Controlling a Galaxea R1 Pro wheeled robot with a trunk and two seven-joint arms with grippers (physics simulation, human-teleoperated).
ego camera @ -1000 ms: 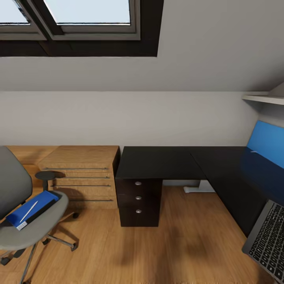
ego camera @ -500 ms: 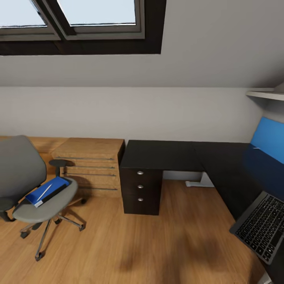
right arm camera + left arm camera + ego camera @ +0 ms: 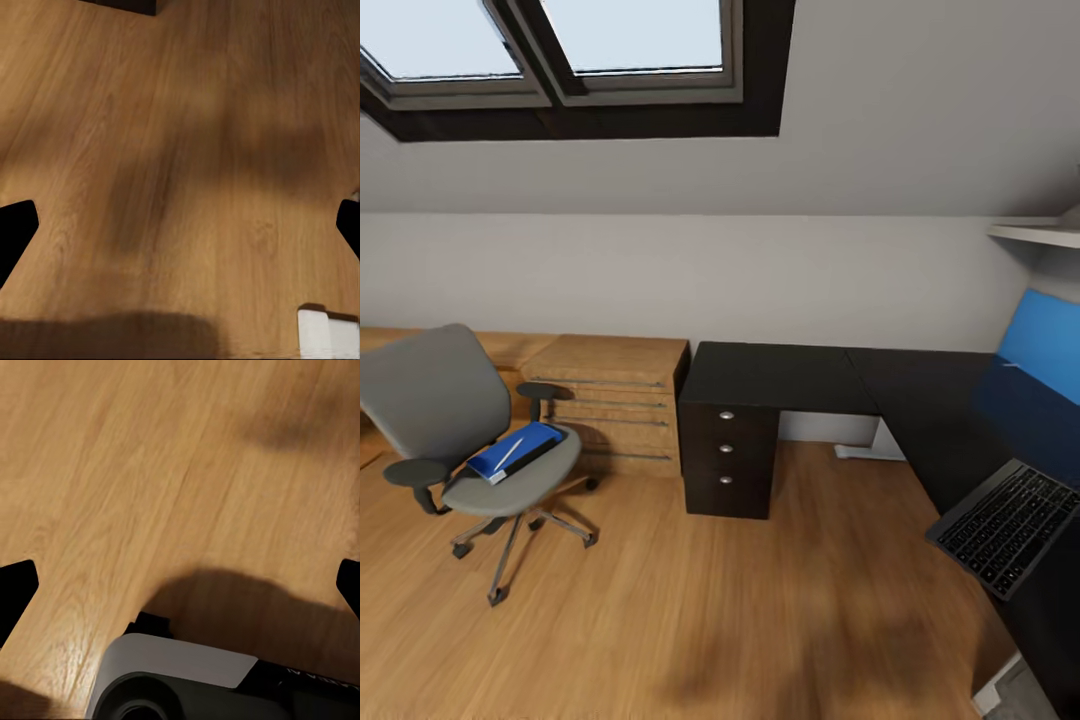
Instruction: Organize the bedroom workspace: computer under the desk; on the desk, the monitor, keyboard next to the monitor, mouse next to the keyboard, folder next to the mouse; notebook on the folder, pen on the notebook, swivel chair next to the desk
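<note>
**Folder on the chair seat, both sets of fingers spread over bare floor**

The swivel chair (image 3: 460, 440) stood on the light wood floor (image 3: 690, 610), near the oak drawer unit (image 3: 615, 400) and apart from the black worktop (image 3: 780, 375). The blue folder (image 3: 515, 452) lay flat on the grey seat, with a thin pale pen-like strip (image 3: 510, 452) resting on its cover. The keyboard (image 3: 1005, 525) lay on the worktop's right-hand run, close to its front edge, with a blue panel (image 3: 1040, 345) upright behind it along the far edge. A black three-drawer pedestal (image 3: 728, 460) stood under the worktop's left end.

The left gripper (image 3: 180, 585) had its dark fingers (image 3: 15, 589) wide apart over floorboards, holding nothing. The right gripper (image 3: 180, 229) likewise had its fingers (image 3: 15, 229) spread and empty above the floor. The folder was nowhere near either pair of fingers.
</note>
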